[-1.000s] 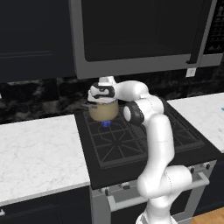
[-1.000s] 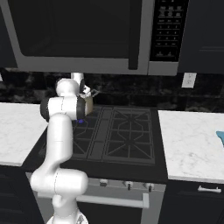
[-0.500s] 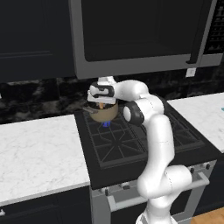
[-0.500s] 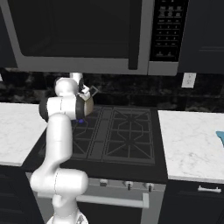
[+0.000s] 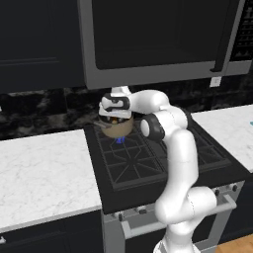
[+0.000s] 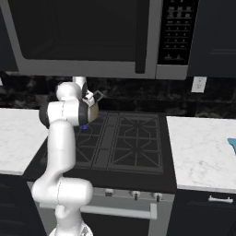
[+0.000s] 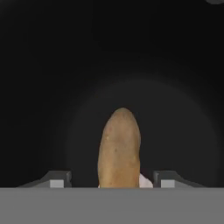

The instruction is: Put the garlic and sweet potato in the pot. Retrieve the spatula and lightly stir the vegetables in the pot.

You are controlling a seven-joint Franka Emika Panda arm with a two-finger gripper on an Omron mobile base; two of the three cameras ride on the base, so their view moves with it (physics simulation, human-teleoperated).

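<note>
My gripper [image 5: 114, 116] hangs at the mouth of the tan-gold pot [image 5: 117, 129] on the stove's back left burner. In the hand view the gripper [image 7: 113, 181] is open, looking down into the pot's dark inside [image 7: 109, 65]. The orange-brown sweet potato [image 7: 119, 148] lies between the fingertips [image 7: 59, 180] with a gap on each side. A small white bit, perhaps the garlic [image 7: 145, 180], peeks out beside it. From the right base view the arm hides most of the pot [image 6: 93, 110]. The light blue spatula [image 6: 232, 145] lies on the right counter at the frame's edge.
The black stove top [image 5: 148, 158] has grates in front of and right of the pot. A microwave [image 5: 158, 39] hangs low above the stove and the hand. White marble counters [image 5: 44, 168] flank the stove. A blue flame [image 5: 119, 140] shows under the pot.
The fingers have spread apart and let go of the sweet potato, which now lies in the pot. The hand has stayed over the pot.
</note>
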